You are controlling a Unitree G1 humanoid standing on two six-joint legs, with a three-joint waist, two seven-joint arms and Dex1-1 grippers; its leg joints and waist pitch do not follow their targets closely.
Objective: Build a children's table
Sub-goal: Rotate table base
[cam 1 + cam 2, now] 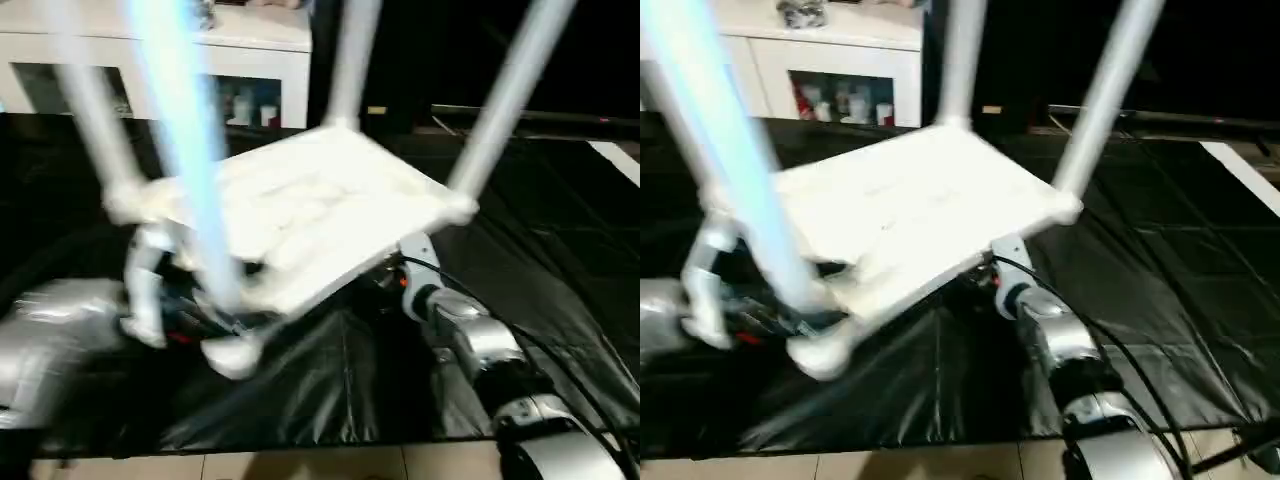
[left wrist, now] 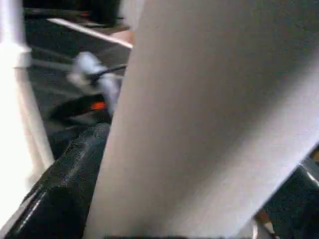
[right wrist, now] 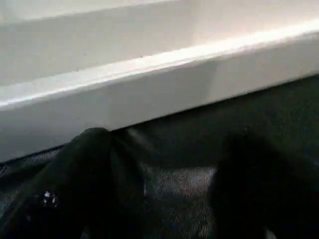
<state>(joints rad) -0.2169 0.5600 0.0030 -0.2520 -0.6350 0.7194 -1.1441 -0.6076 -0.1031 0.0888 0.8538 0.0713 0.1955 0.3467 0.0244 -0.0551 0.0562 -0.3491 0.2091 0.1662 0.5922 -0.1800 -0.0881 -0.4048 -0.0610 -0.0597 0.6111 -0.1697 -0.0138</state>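
Black sheet [image 1: 560, 230]: dark covering across the work surface, lower and right parts of the head views.
White cabinet [image 1: 830, 60]: upper left, behind the work, with glass doors.
Children's table [image 1: 310, 215]: centre of the head views, upside down and lifted off the sheet, tilted with its near corner raised at lower left.
Table top [image 1: 910, 210]: ribbed underside faces up; its long axis runs from lower left toward upper right.
Legs [image 1: 505, 100]: four white tubes seated in the corner sockets, pointing up and out of the top of the frame.
Left gripper [image 1: 190, 320]: lower left, beside the near leg; a wide white tube sits between dark fingers [image 2: 65, 184] in the left wrist view, so it appears clamped on that leg.
Right gripper [image 3: 159, 199]: under the table's edge; fingers apart, holding nothing.
Risk: the tilted table could swing or slip from the one-sided hold, and a leg could work loose from its socket.
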